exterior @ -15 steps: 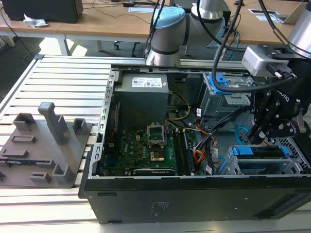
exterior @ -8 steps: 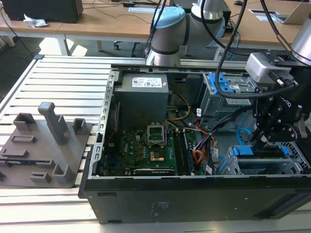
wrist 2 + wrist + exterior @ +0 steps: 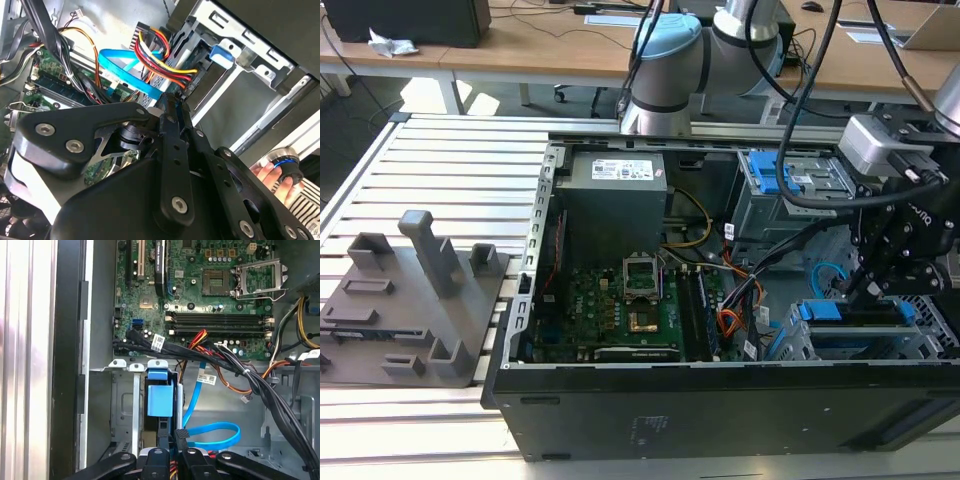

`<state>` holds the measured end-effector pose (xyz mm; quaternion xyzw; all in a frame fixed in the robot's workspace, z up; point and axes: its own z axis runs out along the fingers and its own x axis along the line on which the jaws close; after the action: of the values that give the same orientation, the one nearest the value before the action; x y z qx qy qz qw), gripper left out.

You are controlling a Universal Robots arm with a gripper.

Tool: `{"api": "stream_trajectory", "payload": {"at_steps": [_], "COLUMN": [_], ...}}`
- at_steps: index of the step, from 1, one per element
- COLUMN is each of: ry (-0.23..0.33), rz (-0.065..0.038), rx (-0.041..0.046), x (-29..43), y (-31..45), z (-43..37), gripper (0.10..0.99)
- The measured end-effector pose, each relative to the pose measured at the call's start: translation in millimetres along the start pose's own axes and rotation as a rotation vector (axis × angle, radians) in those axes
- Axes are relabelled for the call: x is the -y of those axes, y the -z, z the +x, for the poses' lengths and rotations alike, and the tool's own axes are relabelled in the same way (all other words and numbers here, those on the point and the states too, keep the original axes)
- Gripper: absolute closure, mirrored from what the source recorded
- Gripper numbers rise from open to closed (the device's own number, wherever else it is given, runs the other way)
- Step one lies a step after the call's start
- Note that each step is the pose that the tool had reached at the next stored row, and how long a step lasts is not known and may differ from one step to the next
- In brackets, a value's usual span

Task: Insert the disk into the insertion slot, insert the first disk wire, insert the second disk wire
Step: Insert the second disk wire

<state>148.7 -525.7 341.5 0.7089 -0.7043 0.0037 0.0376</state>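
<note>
Note the gripper [image 3: 882, 285] hanging directly above the insertion slot [image 3: 785, 345], inside the open computer case [image 3: 620, 415].

Find the disk [image 3: 850, 313] seated in the insertion slot, blue carrier frame facing up toward the gripper. Confirm in the first wrist view: blue carrier [image 3: 160, 400] lodged between the grey sheet-metal walls of the slot [image 3: 122, 405].

Check the tool state in both wrist views: black fingers [image 3: 162, 447] drawn close together, clamped on the black plug at the end of the second disk wire [image 3: 215, 432], just above the disk's edge in the slot. Trace the light-blue flat cable from the plug in a loop beside the slot, then up toward the motherboard [image 3: 220, 295]. See the same cable in the second wrist view [image 3: 125, 72], running to the fingertips [image 3: 170, 102].

Note a bundle of red, yellow and black wires [image 3: 160, 55] ending at the slot, just beside the fingertips.

Observe the loose orange wires [image 3: 728, 322] between the slot and the motherboard, apart from the gripper.

Observe the larger grey bay stack with blue latch [image 3: 785, 185] beyond the slot, untouched.

Note a person's hand [image 3: 270, 175] on a round black knob outside the case, well apart from the slot.
</note>
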Motion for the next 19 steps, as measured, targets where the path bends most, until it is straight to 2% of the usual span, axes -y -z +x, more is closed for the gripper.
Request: {"api": "stream_trajectory", "payload": {"at_steps": [3, 6, 10, 14, 19], "ry": [-0.001, 0.0, 0.0, 0.0, 0.0], "rz": [0.0, 0.0, 0.0, -0.002, -0.003], "rx": [0.0003, 0.0005, 0.001, 0.0086, 0.0099], "x": [0.6, 0.4, 0.4, 0.6, 0.9], "y": [0.3, 6.3, 4.7, 1.5, 0.0], "z": [0.3, 1.0, 4.2, 4.0, 4.2], "gripper": [0.922, 0.922, 0.922, 0.922, 0.922]}}
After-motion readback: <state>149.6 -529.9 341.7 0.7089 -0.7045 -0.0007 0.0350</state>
